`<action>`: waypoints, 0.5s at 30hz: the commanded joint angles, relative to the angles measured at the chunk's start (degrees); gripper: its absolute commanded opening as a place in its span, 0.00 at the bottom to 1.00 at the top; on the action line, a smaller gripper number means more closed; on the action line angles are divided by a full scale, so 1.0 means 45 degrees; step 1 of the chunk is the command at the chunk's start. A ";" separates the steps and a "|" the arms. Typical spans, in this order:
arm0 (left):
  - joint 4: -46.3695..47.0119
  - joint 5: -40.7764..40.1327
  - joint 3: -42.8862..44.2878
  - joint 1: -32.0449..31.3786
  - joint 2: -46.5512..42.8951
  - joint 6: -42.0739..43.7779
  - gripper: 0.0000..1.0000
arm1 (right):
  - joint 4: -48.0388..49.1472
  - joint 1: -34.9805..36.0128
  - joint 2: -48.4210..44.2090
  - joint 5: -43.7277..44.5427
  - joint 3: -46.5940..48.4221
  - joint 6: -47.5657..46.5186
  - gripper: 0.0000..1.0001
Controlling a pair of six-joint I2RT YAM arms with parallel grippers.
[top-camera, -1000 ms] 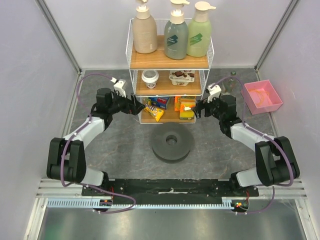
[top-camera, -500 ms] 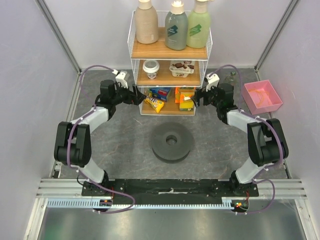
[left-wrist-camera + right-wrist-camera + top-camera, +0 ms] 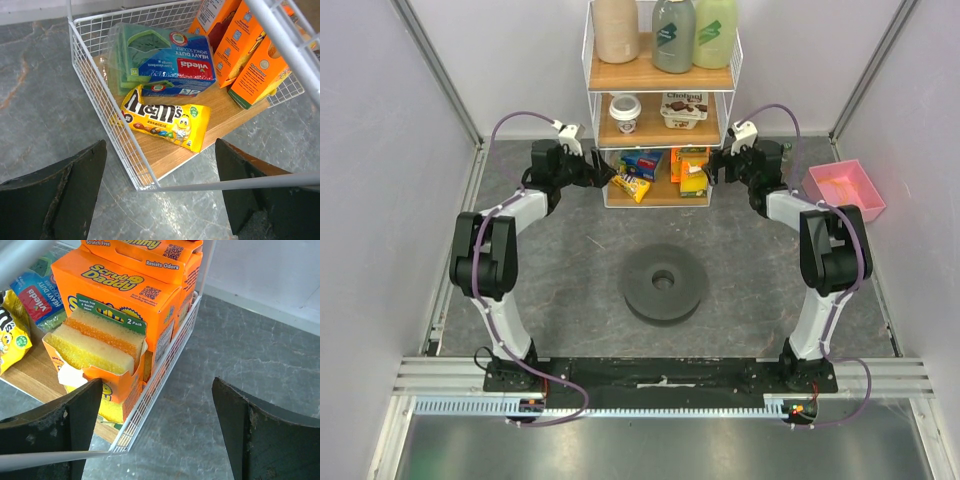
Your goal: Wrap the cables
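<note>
Grey, stone-patterned counter (image 3: 560, 300) carries everything. Nearest the arm bases, well in front of the white wire rack (image 3: 107, 107), a dark grey round spool (image 3: 663, 283) lies flat with its centre hole up and nothing wound on it. Further back, the 2 arms reach to the rack's bottom shelf. The left tool (image 3: 160, 200) hangs at the rack's left front corner with its fingers spread wide and nothing pinched. The corner wires and a yellow m&m's bag (image 3: 165, 120) show between the fingers, and whether a finger touches the wire I cannot tell. The right tool (image 3: 160, 430) hangs at the rack's right front corner, equally spread and empty, facing the orange Scrub Daddy boxes (image 3: 120, 295). Behind the candy bag lies a blue Vileda sponge pack (image 3: 165, 60), and 3 bottles (image 3: 672, 35) stand on the rack's top shelf. The cables (image 3: 838, 185), one thin yellow-orange wire in loose loops, lie inside the pink tray (image 3: 816, 195) to the right of the rack, well apart from the spool and touched by neither tool. The wire looks light, limp and somewhat springy, so it will likely slip from a loose pinch and drag its other loops along. The best hold is probably a single strand that rises clear of the tray floor, or a free end, though no end can be made out. The tray's walls call for an approach from above.
</note>
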 commanded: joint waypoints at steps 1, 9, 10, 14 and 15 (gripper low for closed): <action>0.0393 -0.0672 0.1152 -0.0042 0.0651 -0.0419 0.95 | 0.0258 0.0012 0.0672 0.0519 0.1320 0.0028 0.99; 0.0627 -0.0107 0.0784 0.0250 -0.0049 -0.1296 0.95 | 0.0082 -0.0046 -0.0008 -0.0124 0.0992 -0.0069 0.99; 0.0628 -0.0009 0.0628 0.0348 -0.0284 -0.1530 0.95 | 0.0024 -0.0066 -0.0262 -0.0261 0.0835 -0.0030 0.99; 0.0550 0.0187 -0.0172 0.0739 -0.1571 -0.2060 0.96 | -0.0289 -0.0124 -0.1666 -0.0731 0.0016 0.0165 0.99; 0.0434 0.0207 -0.0406 0.0817 -0.1943 -0.2002 0.96 | -0.0347 -0.0124 -0.1864 -0.0770 -0.0238 0.0223 0.99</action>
